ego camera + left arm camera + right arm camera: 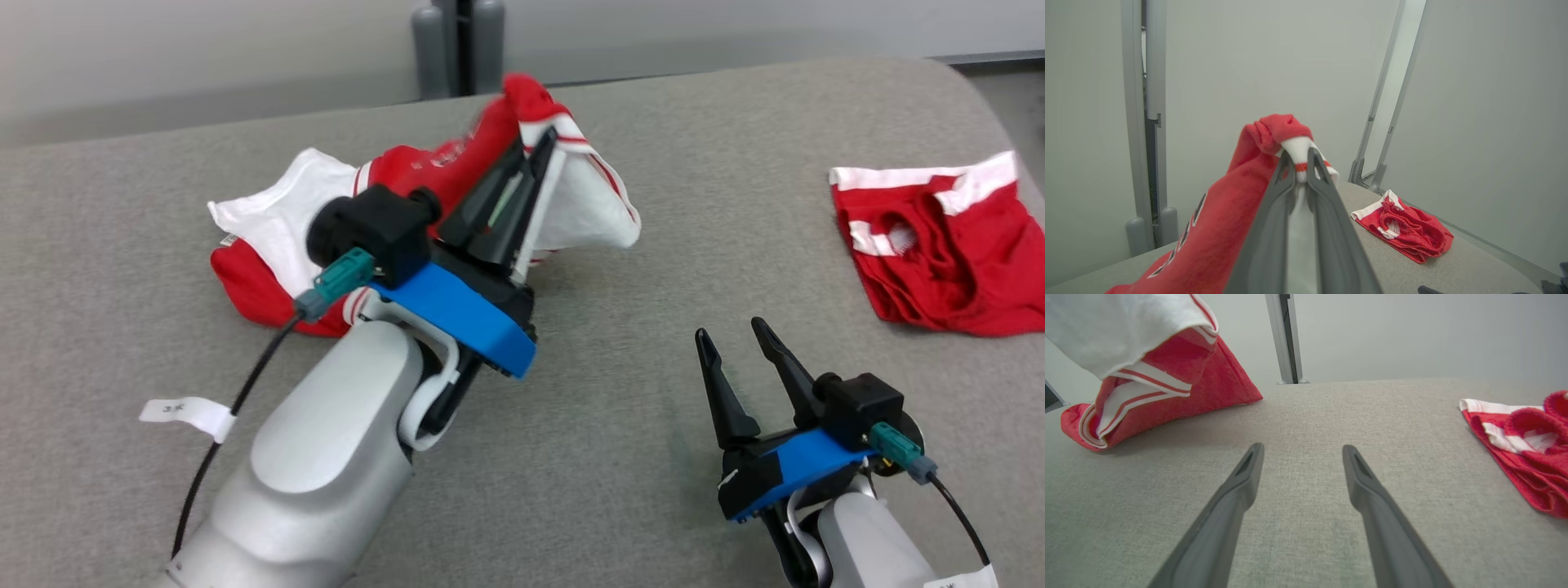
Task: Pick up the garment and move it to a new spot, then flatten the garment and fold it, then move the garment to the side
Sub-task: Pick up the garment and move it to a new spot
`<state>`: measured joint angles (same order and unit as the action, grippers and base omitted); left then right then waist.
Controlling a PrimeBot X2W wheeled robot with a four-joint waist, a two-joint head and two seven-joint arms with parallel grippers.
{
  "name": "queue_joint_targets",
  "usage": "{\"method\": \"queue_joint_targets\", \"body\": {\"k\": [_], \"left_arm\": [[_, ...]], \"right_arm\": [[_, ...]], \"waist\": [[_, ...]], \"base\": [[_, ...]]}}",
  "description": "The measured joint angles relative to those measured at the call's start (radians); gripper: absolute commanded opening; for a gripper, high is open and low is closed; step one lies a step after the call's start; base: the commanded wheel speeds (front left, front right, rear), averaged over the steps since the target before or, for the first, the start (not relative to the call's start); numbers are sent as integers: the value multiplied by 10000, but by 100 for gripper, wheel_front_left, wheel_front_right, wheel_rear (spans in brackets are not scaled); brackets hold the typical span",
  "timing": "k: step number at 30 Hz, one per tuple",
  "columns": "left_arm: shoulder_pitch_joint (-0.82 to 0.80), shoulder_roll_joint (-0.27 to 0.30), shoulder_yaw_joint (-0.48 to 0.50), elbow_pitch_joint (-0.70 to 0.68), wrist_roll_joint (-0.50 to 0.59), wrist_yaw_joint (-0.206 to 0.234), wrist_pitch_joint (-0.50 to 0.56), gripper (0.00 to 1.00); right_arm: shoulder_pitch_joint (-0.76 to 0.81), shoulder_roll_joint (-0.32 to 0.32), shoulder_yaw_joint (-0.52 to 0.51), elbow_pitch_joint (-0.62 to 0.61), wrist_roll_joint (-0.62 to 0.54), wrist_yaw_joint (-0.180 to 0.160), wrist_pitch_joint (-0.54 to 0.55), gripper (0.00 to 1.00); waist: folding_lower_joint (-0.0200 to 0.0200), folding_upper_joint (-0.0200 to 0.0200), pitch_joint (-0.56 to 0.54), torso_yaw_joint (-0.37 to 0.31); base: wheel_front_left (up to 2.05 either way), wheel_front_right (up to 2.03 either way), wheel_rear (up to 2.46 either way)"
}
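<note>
A red and white garment (269, 229) lies crumpled on the left of the grey table, one part pulled up off the surface. My left gripper (539, 147) is shut on a white, red-striped edge of that garment (1300, 157) and holds it raised, the rest hanging down to the table. In the right wrist view the lifted garment (1151, 363) hangs at the upper left. My right gripper (731, 331) stands open above bare table at the lower right, its fingers (1245, 473) apart with nothing between them.
A second red and white garment (939, 245) lies bunched near the table's right edge, also seen as a red heap (1404, 228) in the left wrist view. A grey post (457, 45) stands behind the table's far edge. Bare grey cloth (620, 457) spreads between the arms.
</note>
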<state>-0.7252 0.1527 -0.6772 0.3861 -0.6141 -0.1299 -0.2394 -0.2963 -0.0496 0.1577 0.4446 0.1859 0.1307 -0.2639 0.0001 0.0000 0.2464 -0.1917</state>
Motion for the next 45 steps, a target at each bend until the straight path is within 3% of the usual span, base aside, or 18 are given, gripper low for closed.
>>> {"method": "queue_joint_targets", "body": {"k": [6,7,8,9,13,24,31,37,45], "left_arm": [[29,-537,-1103,872,-318,0,-100,0],[58,-583,-1221,1026,-332,0,-107,22],[86,-616,-1346,1204,-349,0,-144,78],[131,-633,-1406,1375,-362,0,-165,100],[364,-600,-1016,1770,-247,12,-207,100],[3110,150,2853,790,1168,637,-224,100],[5508,-174,4976,288,2201,587,-230,100],[6999,-792,5822,182,2824,314,-232,100],[7171,-991,6015,253,3214,115,-232,100]], "right_arm": [[26,-2,50,-58,138,0,0,100],[33,-4,42,-63,150,0,-2,100],[41,-2,42,-63,150,0,-2,100],[46,-2,23,-63,150,0,0,100],[126,0,-169,-81,144,0,-2,100],[254,6,-654,-257,-165,0,-2,100],[715,6,-838,-186,-207,0,-2,100],[1155,2,-859,90,-224,0,0,100],[1203,4,-765,155,-234,0,0,100]], "waist": [[0,0,-44,-855],[-1,0,-67,-909],[-1,0,-85,-941],[-1,0,-99,-950],[-1,0,-225,-728],[-2,0,-987,342],[-3,0,-1592,820],[-3,0,-1796,1033],[-2,0,-1776,1141]], "base": [[0,0,0],[0,0,0],[0,0,0],[0,0,0],[0,0,0],[0,0,0],[0,0,0],[0,0,0],[0,0,0]]}}
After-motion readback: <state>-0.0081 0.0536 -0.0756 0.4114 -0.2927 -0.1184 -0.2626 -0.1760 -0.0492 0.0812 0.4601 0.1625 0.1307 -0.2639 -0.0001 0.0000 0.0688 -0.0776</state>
